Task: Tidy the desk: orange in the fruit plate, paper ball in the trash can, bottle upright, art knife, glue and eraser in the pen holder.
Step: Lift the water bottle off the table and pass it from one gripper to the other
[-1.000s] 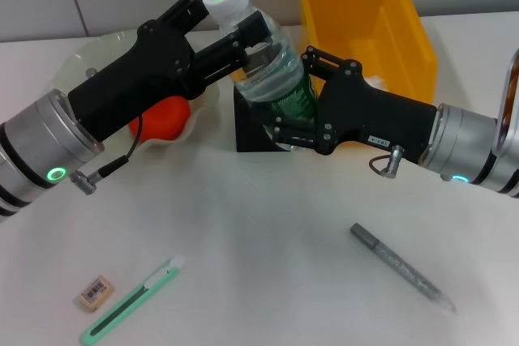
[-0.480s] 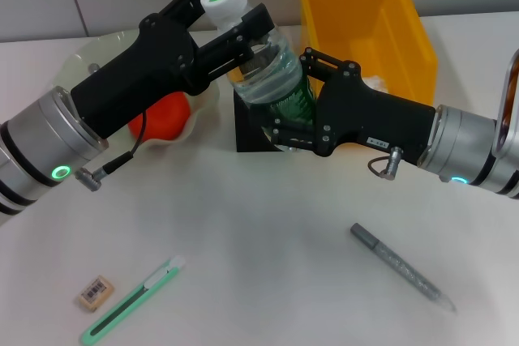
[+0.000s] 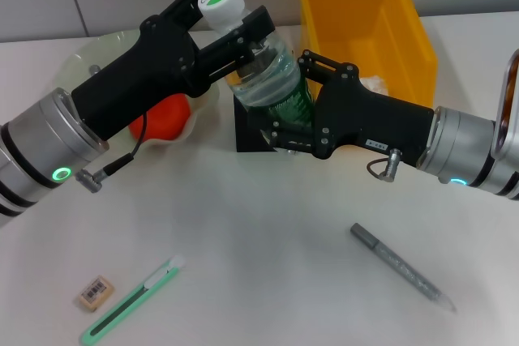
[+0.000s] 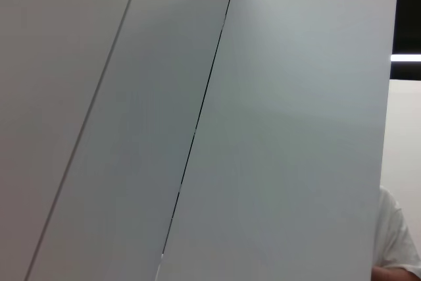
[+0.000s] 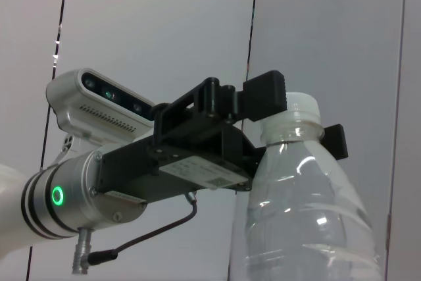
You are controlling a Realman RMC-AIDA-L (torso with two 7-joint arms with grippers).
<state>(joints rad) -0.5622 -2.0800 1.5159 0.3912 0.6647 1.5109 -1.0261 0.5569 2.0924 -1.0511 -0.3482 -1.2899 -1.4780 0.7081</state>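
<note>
Bottle-righting step in hand at desk's 12 o'clock: bottle [image 3: 272, 79] held off true, cap tipped toward 11 o'clock, base down by the black pen holder [image 3: 250, 131]. Left gripper [image 3: 243, 34] clamped on the neck just under the white cap; right gripper [image 3: 285, 123] closed around the lower body at the green label. From the right wrist view, left gripper's fingers [image 5: 266, 97] seen pinching either side of the neck.

Orange [image 3: 162, 117] already in the fruit plate [image 3: 105, 46] at 10 o'clock; what looks like the paper ball [image 3: 371, 83] in the yellow trash can [image 3: 365, 22] at 1 o'clock.

Eraser [image 3: 96, 292] and art knife [image 3: 130, 301] at 7 o'clock, glue [image 3: 399, 267] at 4 o'clock, all still loose.

Next, likely: swing the cap fully vertical, set the base flat, release both holds.
</note>
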